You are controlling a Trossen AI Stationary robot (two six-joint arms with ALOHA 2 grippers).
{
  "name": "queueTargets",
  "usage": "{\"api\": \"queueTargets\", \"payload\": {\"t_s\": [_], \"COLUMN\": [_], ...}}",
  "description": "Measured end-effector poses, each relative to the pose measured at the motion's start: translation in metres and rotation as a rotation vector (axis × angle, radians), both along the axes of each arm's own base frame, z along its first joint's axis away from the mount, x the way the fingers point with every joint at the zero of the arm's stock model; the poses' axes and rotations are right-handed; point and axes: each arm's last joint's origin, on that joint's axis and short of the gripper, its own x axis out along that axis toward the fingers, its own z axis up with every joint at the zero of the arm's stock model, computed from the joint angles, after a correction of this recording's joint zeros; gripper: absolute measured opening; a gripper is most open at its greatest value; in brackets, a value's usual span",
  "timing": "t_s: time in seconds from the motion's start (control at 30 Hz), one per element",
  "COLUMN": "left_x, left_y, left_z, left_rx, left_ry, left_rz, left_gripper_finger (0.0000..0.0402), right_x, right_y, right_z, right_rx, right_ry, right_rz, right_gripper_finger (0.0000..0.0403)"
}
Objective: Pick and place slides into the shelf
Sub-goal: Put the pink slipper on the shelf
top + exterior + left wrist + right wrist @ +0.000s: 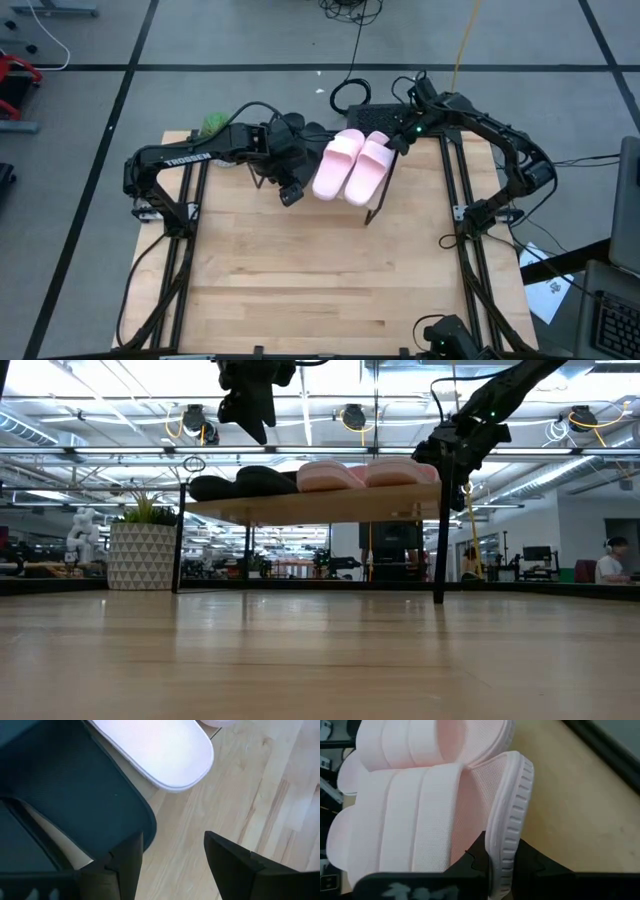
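Right jaws (502, 857) pinch pink slide (435, 815) beside its mate (420, 745).

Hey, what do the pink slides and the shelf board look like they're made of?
The pink slides look like soft moulded foam or rubber with a matte finish: one-piece ribbed straps, fine pebbled footbed, ridged sole edge. The right gripper is shut on one toe rim. The shelf board appears to be light wood, with visible grain and a smooth finish.

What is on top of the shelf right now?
On the shelf lie two pink slides side by side and black slides beside them. The left arm covers the black ones from above, so their exact placement is unclear.
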Motion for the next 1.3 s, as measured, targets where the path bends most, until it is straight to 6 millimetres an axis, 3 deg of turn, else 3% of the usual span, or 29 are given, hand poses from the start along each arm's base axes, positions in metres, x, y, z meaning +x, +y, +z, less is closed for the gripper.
{"api": "queueTargets", "payload": {"t_s": [0.57, 1.3], "left_x": [0.0002, 0.0001], "left_y": [0.0000, 0.0002], "left_z": [0.0001, 0.0001], "left_rx": [0.003, 0.007], "left_ry": [-0.002, -0.002], "left_rz": [-0.005, -0.012], "left_gripper_finger": [0.0209, 0.0209], "right_x": [-0.0001, 0.0010], "right_y": [0.0006, 0.0005], "right_z": [0.0004, 0.0013], "right_rx": [-0.001, 0.024], "right_ry": [-0.008, -0.044], "right_rz": [0.010, 0.010], "right_gripper_finger": [0.0059, 0.0188]}}
